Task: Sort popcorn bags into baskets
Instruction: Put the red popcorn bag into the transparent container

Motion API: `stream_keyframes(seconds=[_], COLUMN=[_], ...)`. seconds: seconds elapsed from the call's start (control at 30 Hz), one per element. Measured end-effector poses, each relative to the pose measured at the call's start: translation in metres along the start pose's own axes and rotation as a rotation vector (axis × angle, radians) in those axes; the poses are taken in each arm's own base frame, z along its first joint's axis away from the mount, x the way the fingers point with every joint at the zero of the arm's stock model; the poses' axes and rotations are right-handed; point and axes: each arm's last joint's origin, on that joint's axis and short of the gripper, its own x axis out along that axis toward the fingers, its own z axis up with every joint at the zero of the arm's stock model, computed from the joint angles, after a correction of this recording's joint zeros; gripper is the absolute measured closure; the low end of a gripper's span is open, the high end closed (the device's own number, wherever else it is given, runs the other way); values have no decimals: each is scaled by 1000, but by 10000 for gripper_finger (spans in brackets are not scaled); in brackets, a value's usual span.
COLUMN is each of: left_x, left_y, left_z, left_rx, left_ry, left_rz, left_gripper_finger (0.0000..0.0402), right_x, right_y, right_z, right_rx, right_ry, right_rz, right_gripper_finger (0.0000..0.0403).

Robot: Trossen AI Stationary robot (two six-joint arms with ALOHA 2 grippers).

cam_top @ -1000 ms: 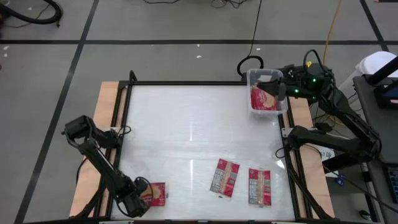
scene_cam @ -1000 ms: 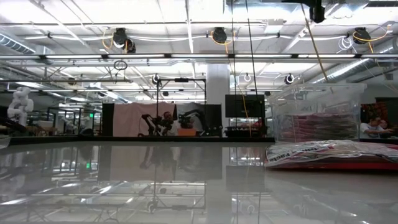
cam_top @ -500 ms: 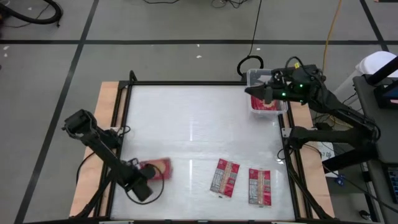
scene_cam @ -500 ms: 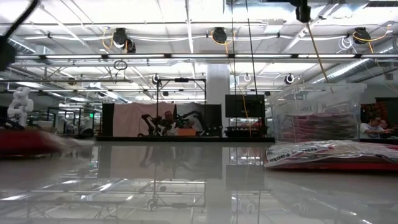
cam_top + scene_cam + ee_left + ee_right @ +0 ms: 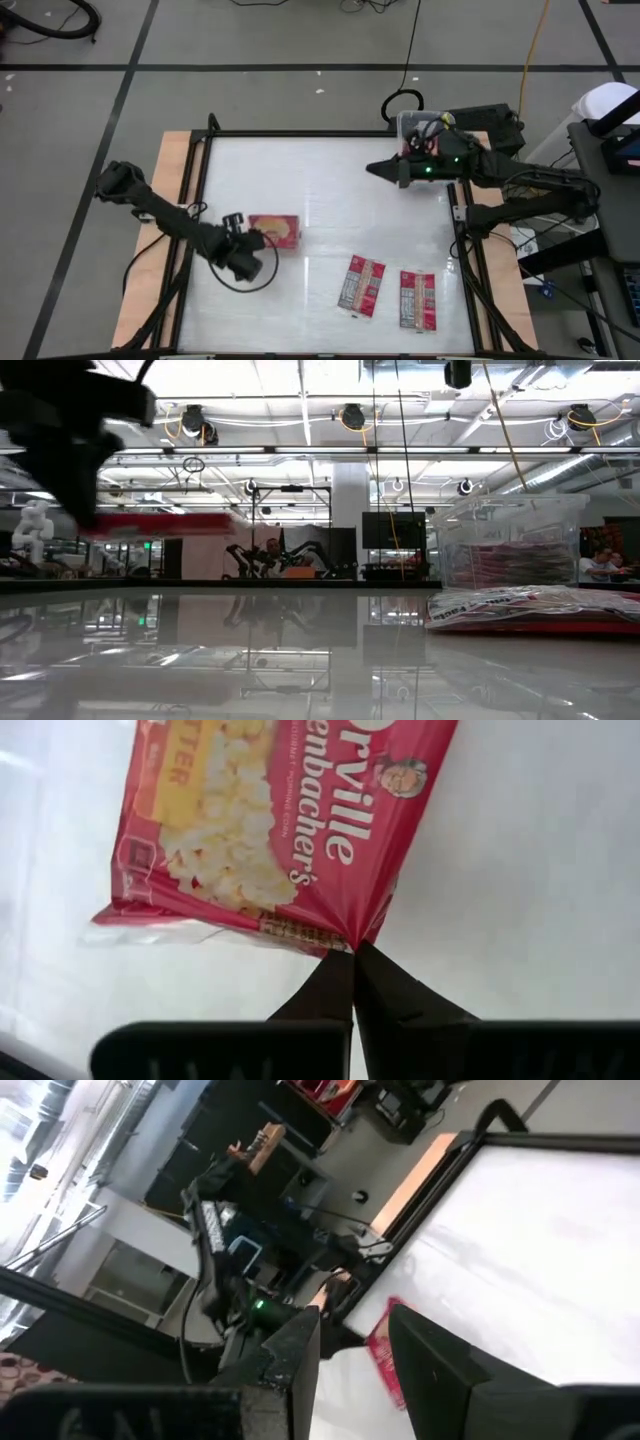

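The popcorn bag (image 5: 270, 830) reads "Orville", part of "Redenbacher's", and "TTER".

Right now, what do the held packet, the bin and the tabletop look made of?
Held popcorn bag in the left gripper: glossy red printed film inside a clear crinkly overwrap, seam edge visible. Basket: clear rigid plastic; packets show through its walls. Table: smooth white surface, glossy; it mirrors the room in the low view.

white table (image 5: 310, 190) | two popcorn bags (image 5: 361, 285) lying near front edge; clear basket (image 5: 408, 124) at far-right corner
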Motion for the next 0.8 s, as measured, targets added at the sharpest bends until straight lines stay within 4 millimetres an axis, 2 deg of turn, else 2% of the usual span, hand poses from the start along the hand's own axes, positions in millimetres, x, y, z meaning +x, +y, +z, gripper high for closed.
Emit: stream_keyframes(seconds=[0.27, 0.37, 0.57, 0.8], left_x=[-19, -28, -48, -62], left_y=[27, 33, 41, 47], left_z=[17, 27, 49, 70], left_rx=[188, 276, 381, 470], left_ry=[-205, -243, -355, -446], left_rz=[106, 169, 310, 403], left_gripper_finger=[400, 401, 401, 401], right_x=[20, 27, 52, 86], right_y=[10, 26, 45, 43], right_z=[-20, -16, -2, 9], right_rx=[117, 110, 55, 32], right_ry=[36, 53, 209, 431], right_rz=[-42, -45, -198, -259], right_gripper_finger=[289, 289, 289, 280])
